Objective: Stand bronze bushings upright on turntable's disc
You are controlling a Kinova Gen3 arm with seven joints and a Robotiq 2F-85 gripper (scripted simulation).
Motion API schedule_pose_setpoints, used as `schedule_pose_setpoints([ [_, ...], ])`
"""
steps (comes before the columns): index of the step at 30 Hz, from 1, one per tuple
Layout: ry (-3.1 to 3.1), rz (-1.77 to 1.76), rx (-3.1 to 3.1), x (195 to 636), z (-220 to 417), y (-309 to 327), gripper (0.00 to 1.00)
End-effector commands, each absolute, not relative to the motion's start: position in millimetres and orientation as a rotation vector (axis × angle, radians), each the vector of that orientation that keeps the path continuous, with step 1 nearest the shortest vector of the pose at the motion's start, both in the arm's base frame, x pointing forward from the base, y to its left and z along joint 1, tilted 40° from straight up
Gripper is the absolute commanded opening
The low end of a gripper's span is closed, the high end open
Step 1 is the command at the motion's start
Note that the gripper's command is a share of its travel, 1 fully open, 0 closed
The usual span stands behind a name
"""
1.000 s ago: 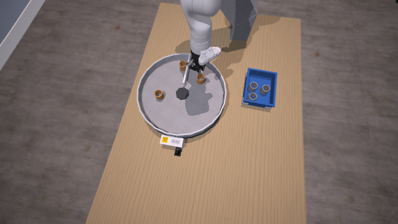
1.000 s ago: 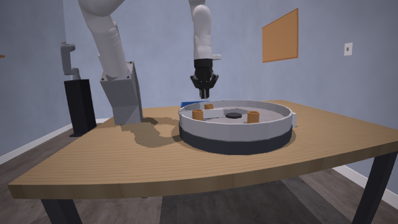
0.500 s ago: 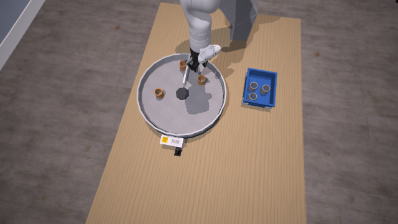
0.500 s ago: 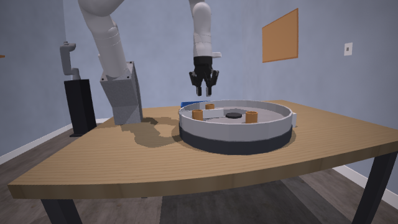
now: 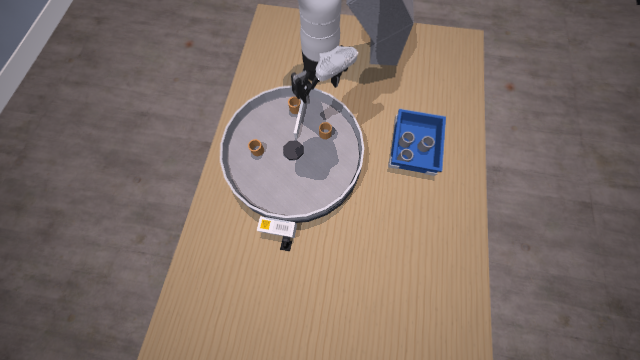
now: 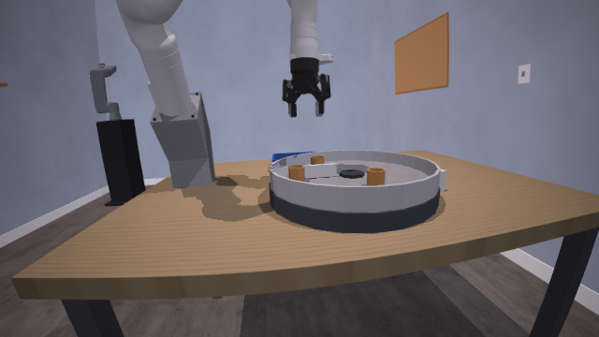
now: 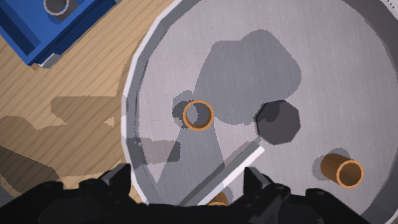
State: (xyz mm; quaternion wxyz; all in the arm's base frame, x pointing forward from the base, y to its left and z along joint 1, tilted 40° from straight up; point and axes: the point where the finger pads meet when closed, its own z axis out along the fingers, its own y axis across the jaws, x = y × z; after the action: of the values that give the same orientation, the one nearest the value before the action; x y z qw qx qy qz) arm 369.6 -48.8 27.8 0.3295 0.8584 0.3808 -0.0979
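High above the turntable's far edge, my gripper hung released, jaws wide and holding nothing. Below it I saw three bronze bushings upright on the disc, around the dark hub. Off to one side, three steel bushings sat in the blue crate.

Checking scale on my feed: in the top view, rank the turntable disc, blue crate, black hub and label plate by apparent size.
1. Turntable disc, by far the largest.
2. Blue crate.
3. Label plate.
4. Black hub; close to the label plate in area, so that order is unsure.
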Motion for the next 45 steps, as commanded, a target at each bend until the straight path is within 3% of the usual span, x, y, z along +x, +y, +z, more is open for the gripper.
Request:
schedule_pose_setpoints([
  [1,1.018,-0.237,2.242,372.3,32.4,-36.5,1.00],
  [45,1.018,-0.237,2.242,371.9,35.2,-34.2,1.00],
])
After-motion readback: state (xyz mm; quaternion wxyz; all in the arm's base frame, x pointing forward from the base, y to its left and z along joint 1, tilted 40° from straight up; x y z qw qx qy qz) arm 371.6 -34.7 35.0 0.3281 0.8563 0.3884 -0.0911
